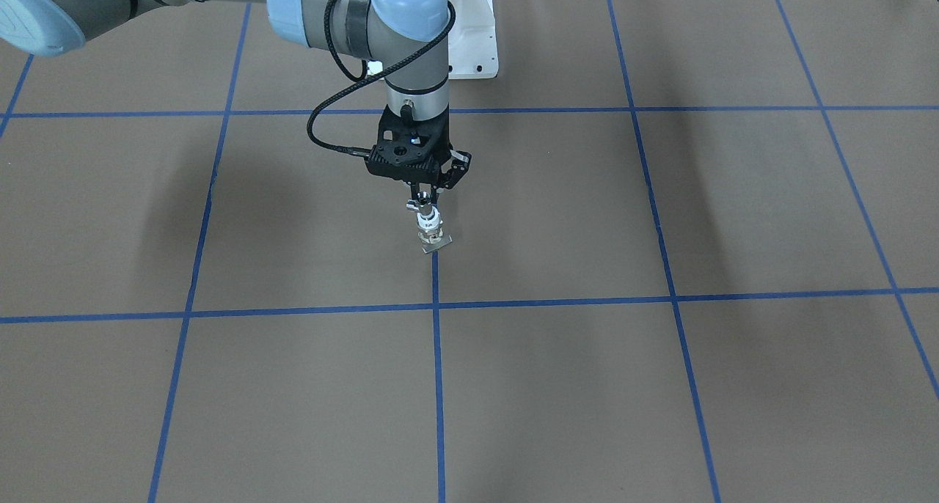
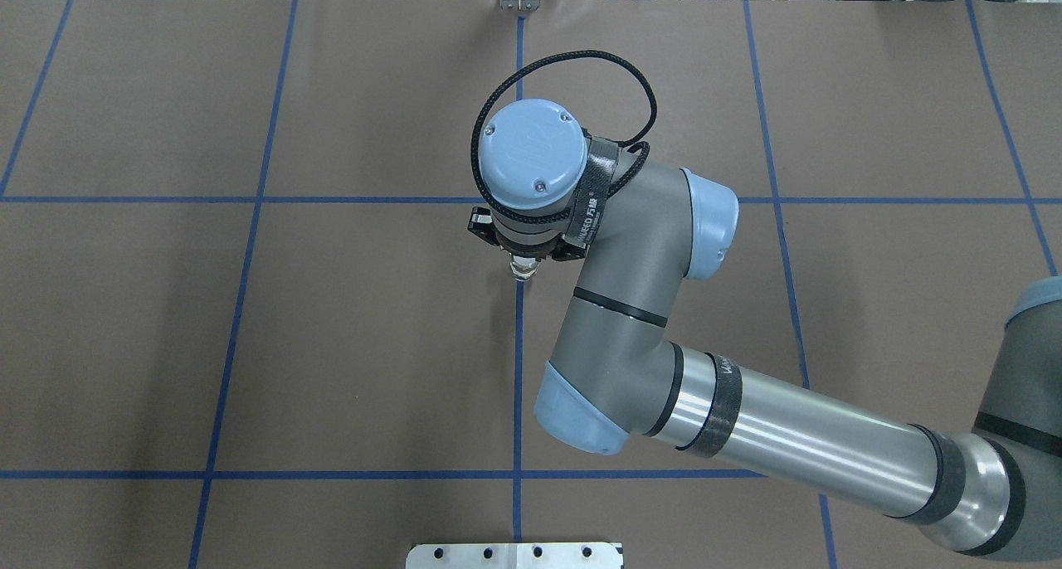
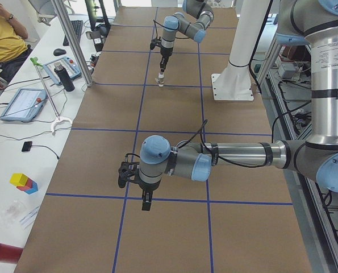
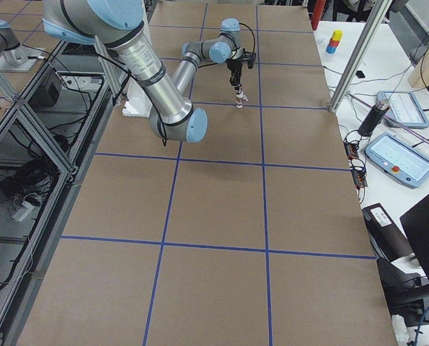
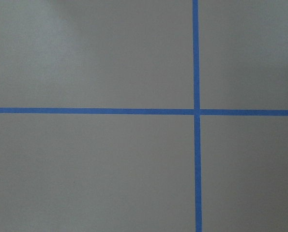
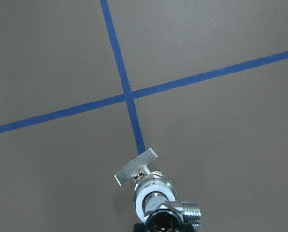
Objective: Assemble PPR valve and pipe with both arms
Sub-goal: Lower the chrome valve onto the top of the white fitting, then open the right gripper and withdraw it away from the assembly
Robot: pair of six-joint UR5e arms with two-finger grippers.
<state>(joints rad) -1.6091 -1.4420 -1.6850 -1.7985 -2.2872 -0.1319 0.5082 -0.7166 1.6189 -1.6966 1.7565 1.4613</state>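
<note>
- Pinching the pipe (image 1: 419, 208), the right tool (image 1: 425, 197) is closed; the valve (image 1: 430, 230) touches beneath, tab toward the table (image 1: 660, 386).
- A loose joint could topple the valve on release.
- Left tool (image 3: 146, 202): cannot tell its opening.
</note>
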